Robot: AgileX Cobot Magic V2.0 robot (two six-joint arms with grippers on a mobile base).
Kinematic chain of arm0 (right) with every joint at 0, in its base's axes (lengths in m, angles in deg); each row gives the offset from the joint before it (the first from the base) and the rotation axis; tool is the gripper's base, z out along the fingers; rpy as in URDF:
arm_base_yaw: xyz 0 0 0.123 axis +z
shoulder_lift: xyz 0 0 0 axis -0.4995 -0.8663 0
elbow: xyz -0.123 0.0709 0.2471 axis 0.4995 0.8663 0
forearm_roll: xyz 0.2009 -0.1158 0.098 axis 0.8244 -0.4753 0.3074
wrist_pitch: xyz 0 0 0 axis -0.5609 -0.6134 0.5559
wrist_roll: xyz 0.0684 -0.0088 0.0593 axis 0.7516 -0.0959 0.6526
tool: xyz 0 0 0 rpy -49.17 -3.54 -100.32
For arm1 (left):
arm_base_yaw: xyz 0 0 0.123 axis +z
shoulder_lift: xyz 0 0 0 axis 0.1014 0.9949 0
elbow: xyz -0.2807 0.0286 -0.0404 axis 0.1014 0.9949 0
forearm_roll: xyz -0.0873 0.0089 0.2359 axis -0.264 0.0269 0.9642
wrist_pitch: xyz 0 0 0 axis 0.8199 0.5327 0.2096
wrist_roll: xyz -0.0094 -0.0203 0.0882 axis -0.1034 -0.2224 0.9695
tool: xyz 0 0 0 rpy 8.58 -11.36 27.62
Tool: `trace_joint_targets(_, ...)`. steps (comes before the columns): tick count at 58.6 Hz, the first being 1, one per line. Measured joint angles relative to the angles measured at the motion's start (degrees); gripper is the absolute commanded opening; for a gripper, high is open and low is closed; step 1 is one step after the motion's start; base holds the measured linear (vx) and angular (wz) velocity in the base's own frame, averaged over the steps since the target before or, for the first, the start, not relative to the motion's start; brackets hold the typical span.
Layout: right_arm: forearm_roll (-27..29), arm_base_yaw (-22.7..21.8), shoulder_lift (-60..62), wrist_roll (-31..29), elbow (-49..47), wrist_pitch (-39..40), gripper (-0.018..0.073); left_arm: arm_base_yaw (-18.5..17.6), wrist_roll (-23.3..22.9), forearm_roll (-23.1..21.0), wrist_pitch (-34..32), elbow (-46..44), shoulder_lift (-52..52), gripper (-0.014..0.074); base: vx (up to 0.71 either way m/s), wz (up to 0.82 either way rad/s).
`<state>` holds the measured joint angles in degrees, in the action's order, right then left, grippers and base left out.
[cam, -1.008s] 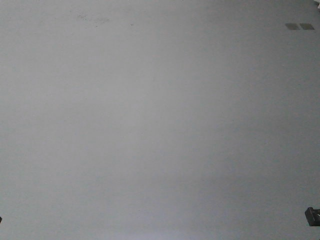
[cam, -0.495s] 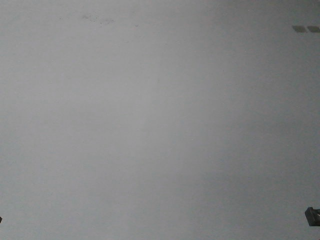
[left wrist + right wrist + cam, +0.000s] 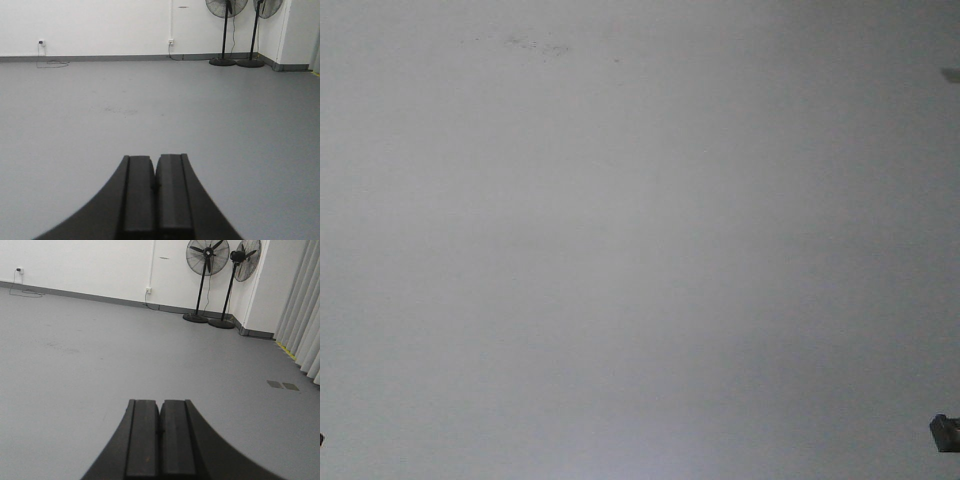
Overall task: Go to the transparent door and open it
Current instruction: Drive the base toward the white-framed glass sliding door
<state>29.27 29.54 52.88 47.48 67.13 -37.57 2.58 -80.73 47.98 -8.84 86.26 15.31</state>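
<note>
Out front, just grey floor (image 3: 640, 260) filling the whole exterior view, with a few faint dark scuffs (image 3: 535, 45) near the top edge and a small dark block (image 3: 944, 433) poking in at the bottom right corner.

Over on the left wrist cam, left gripper (image 3: 155, 162) aimed low across open floor, black jaws pressed flat together with nothing between them. Way off ahead: white wall (image 3: 100, 25) with a grey skirting strip (image 3: 100, 58), a wall socket (image 3: 41, 42) with a cable (image 3: 50, 63) trailing on the floor below it, plus one pedestal fan (image 3: 226, 30) and a second fan (image 3: 257, 30) right beside it, both parked near the corner.

Right wrist cam, pretty much the same deal: right gripper (image 3: 160, 405) closed tight on nothing, jaws touching along their full length. Off at the right edge, pale curtains (image 3: 305, 315), a yellow floor line (image 3: 286, 349) at their foot, and two small dark squares (image 3: 282, 385) set side by side in the floor nearby.

Can't place the transparent door from any of the three views.
</note>
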Motion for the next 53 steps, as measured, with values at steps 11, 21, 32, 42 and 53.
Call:
trace_joint_targets(11,0.00,0.00,0.00,0.00,0.00,0.00,-0.0006,0.00,0.00,0.00,0.00,0.00,0.00,-0.0006,0.34,0.02)
trace_joint_targets(21,0.00,0.00,0.00,0.00,0.00,0.00,-0.0006,0.00,0.00,0.00,0.00,0.00,0.00,-0.0006,0.43,0.10)
trace_joint_targets(32,0.00,0.00,0.00,0.00,0.00,-0.06,-0.0006,0.00,0.00,0.00,0.00,0.00,0.00,-0.0006,0.49,0.22)
trace_joint_targets(42,0.00,0.00,0.00,0.00,0.00,0.00,-0.0006,0.00,0.00,0.00,0.04,0.00,0.00,-0.0006,0.54,0.30)
trace_joint_targets(53,0.00,0.00,0.00,0.00,0.00,0.00,-0.0006,0.00,0.00,0.00,0.04,0.00,0.00,-0.0006,0.56,0.34)
